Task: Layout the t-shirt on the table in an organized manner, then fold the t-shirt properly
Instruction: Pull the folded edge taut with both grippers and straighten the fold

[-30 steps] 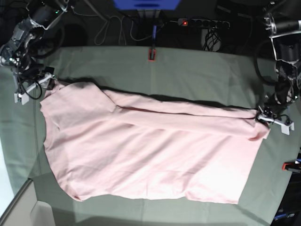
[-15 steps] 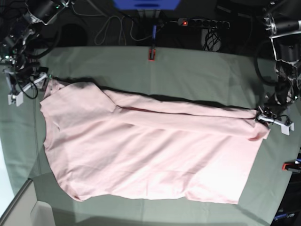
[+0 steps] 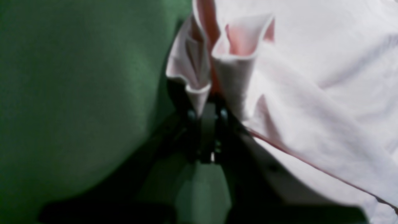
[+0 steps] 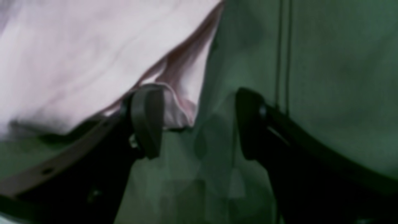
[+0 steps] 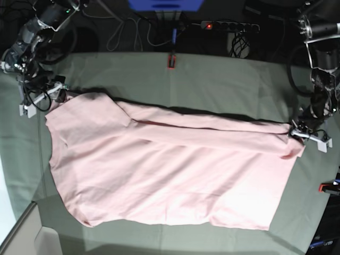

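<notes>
Item, t-shirt [image 5: 170,175]: pale pink, plain side up, spread across the middle of your grey-green table [image 5: 223,79] with a long fold ridge along its far edge. Your left gripper [image 5: 298,131] has its jaws pressed together, pinching a bunched shirt corner. Your right gripper [image 5: 45,96] has jaws spread at the opposite corner, one finger touching the hem.

Lab: clamped table [image 5: 223,79], power strip [image 5: 229,25], cables.
</notes>
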{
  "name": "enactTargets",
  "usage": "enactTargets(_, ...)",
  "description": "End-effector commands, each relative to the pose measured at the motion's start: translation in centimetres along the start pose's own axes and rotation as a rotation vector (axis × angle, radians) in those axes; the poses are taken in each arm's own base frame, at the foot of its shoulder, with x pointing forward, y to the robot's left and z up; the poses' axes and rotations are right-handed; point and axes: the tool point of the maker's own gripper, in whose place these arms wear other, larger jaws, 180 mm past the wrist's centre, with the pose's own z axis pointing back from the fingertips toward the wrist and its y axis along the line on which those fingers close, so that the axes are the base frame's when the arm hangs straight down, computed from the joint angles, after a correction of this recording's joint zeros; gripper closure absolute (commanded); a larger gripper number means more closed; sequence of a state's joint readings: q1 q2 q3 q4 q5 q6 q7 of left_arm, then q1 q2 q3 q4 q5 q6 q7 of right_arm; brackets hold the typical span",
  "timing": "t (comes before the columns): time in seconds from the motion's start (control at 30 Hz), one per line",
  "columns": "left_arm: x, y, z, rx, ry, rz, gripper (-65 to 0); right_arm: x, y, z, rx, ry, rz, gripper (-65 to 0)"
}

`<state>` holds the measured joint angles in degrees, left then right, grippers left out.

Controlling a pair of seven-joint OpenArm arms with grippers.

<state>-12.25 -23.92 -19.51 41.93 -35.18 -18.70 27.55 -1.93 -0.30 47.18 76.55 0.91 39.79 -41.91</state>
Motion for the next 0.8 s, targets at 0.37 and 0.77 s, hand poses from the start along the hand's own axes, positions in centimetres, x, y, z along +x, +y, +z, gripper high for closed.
enactTargets(0.37,2.1,0.4,0.5,0.004,-0.048,-0.007,0.0,-1.2,-1.2,0.6,-0.018,0.073,0.089,-0.3)
enactTargets(0.77,-2.0,2.2,7.3,0.029,0.001,-0.005,0.0,0.0,-7.1,5.7,-0.173,0.012,0.128,0.0)
